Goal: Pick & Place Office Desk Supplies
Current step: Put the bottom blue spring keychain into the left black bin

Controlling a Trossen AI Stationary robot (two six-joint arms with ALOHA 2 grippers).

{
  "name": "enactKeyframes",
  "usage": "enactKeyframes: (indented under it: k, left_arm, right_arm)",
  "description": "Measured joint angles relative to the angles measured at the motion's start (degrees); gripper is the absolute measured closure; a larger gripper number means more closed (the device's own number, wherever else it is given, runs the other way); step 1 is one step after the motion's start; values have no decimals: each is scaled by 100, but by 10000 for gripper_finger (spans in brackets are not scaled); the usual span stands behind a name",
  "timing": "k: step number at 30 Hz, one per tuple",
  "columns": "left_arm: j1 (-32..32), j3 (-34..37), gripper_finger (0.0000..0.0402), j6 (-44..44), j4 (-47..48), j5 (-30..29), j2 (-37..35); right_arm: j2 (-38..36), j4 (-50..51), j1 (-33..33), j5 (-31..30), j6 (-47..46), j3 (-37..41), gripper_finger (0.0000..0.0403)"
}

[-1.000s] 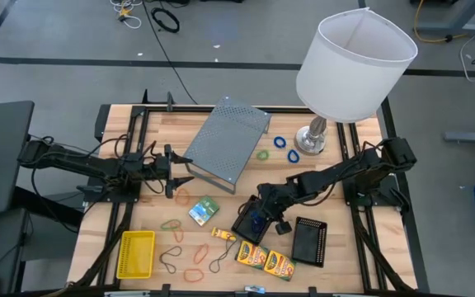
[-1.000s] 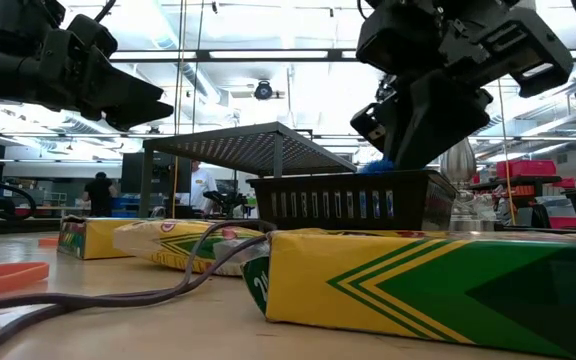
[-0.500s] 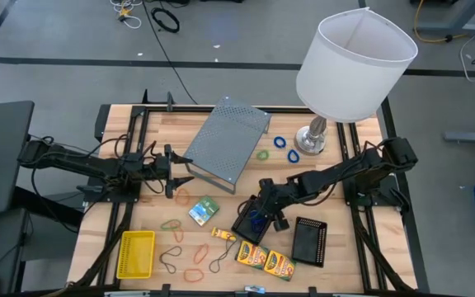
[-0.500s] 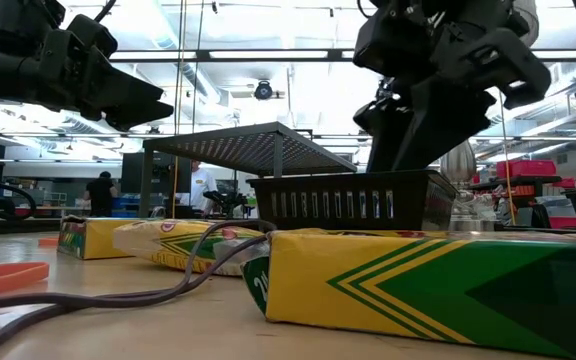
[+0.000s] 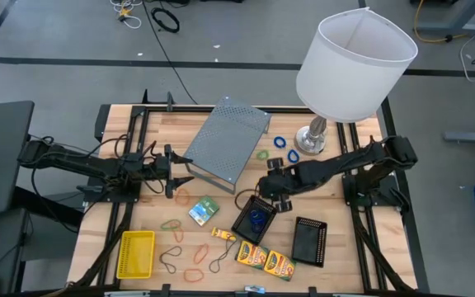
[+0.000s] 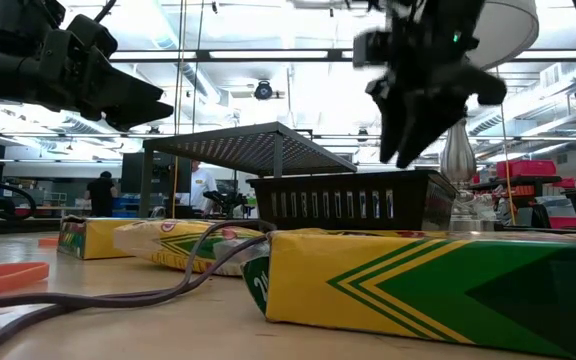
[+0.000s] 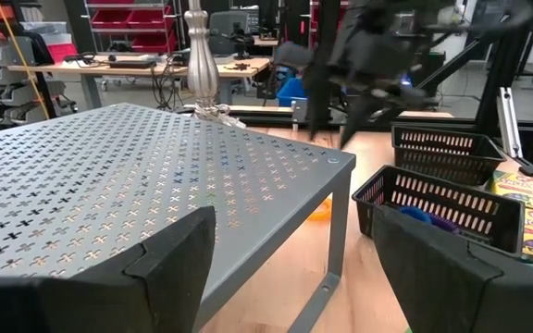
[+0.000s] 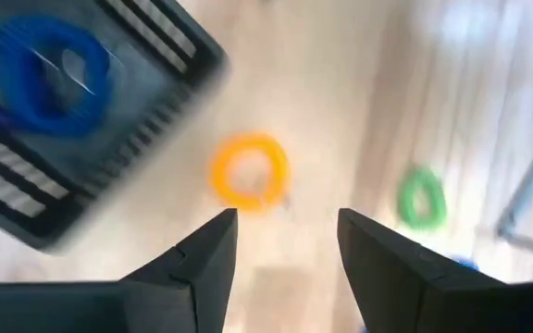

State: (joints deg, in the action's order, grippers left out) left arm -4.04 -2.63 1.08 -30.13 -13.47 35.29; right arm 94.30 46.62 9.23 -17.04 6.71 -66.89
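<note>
Rubber-band loop (image 5: 259, 218) in mesh tray (image 5: 244, 226), second tray (image 5: 309, 240) right, crayon boxes (image 5: 265, 259) in front

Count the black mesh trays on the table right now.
2. One tray sits near the table's middle, beside the crayon boxes, with a blue rubber band inside. The other tray is to its right, nearer the front edge.

Bright overhead light; right wrist view blurred by motion.

no legible text, crayon boxes (image 6: 428, 290) perhaps printed, too blurred
</note>
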Motion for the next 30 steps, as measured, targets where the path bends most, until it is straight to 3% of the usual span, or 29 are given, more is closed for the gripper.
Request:
enactKeyframes:
  k: [17, 30]
  left_arm:
    - [-2, 1, 108, 0, 1, 1, 0]
    - [-2, 0, 108, 2, 2, 1, -1]
  right_arm:
    - [2, 81, -1854, 61, 544, 1200, 206]
    - [4, -869, -2967, 546, 1182, 1804, 206]
